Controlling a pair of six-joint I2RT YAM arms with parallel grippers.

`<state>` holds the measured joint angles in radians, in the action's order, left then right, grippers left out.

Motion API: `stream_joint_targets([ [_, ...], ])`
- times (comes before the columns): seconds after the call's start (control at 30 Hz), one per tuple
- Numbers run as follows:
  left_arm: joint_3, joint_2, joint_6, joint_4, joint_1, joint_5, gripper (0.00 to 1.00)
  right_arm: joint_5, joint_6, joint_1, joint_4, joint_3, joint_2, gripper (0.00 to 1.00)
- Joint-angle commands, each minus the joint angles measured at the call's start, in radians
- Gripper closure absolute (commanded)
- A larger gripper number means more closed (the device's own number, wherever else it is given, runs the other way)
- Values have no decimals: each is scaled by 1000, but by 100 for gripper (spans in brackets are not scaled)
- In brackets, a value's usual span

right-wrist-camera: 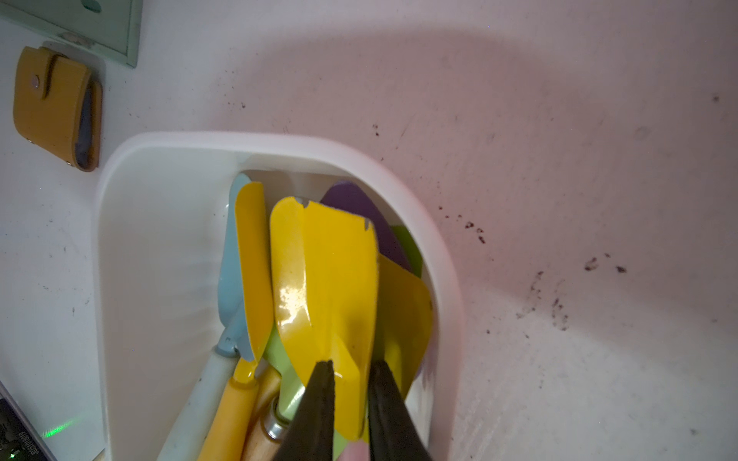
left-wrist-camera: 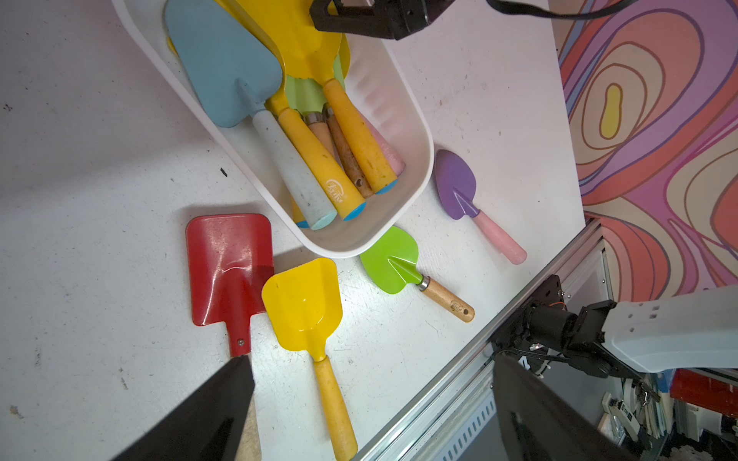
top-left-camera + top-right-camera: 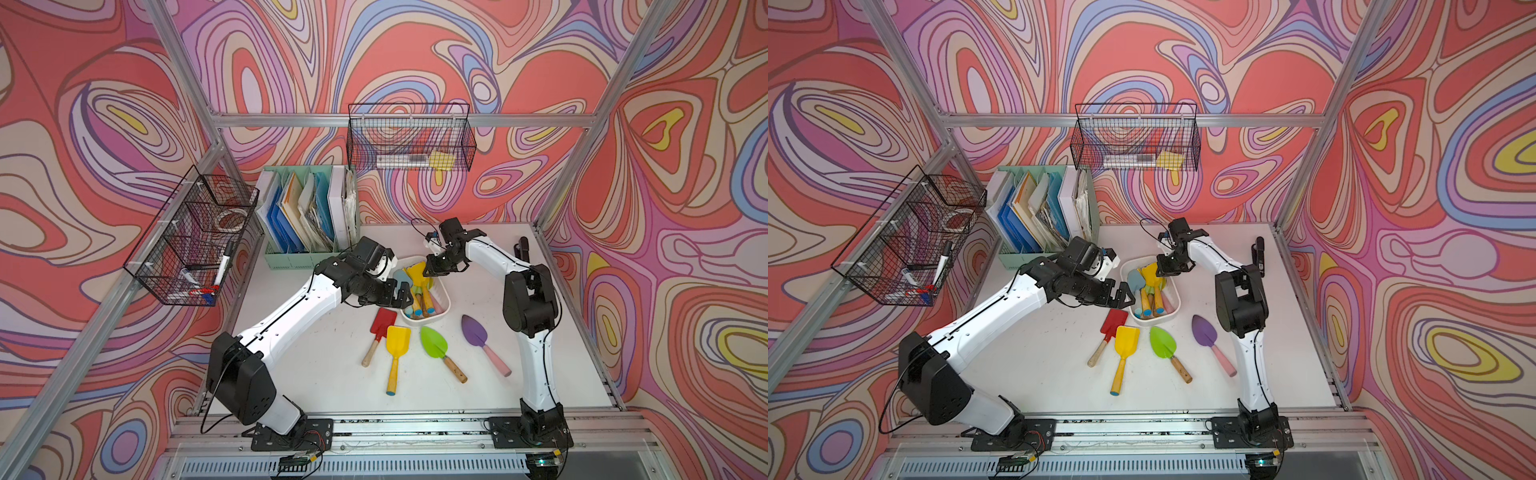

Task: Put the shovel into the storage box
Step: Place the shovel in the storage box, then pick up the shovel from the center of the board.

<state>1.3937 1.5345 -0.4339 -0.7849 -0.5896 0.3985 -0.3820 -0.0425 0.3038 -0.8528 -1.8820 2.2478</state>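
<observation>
**Desk:** White tabletop [image 3: 291,374], swirl-patterned walls. What runs from the left?

**Photographer:** A red shovel [image 3: 383,321] and a loose yellow shovel [image 3: 397,338] lie side by side on the table, blades toward the storage box [image 3: 444,309]. Just above the red one hangs the left gripper [image 3: 405,293], jaws spread wide and holding nothing.

**Desk:** And the box?

**Photographer:** It sits mid-table, already stacked with shovels, a blue shovel [image 2: 223,64] among them. The top yellow shovel [image 1: 331,271] lies on the pile, blade toward the far end. The right gripper [image 1: 352,364] is at the side edge of its blade, jaws only a little apart. Whether they pinch it or have let go, I cannot tell.

**Desk:** Further right?

**Photographer:** A green shovel [image 3: 433,341] just beside the box's near end, then a purple shovel [image 3: 473,328], apart from the rest.

**Desk:** What would make this step clean?

**Photographer:** By my reading it is a release. The jaws should open clear of the shovel and lift straight up, so they do not drag the blade or tip the pile. The handle should settle inside the rim, not across it.
</observation>
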Motion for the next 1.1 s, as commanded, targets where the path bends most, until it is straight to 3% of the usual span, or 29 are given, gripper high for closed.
stream_joint_targets([
  [0.0,-10,8,13,-9,-4,4,1,55,4,-6,-53,-17,-18,81],
  [0.47,-86,-13,-41,-145,-4,-173,1,102,-21,-5,-94,-20,-129,75],
  [0.7,-129,-13,-42,-215,-4,-203,1,109,-41,0,-111,-14,-209,74],
  [1.07,-320,-24,-40,-216,-5,-195,5,108,-115,13,-70,111,-392,76],
])
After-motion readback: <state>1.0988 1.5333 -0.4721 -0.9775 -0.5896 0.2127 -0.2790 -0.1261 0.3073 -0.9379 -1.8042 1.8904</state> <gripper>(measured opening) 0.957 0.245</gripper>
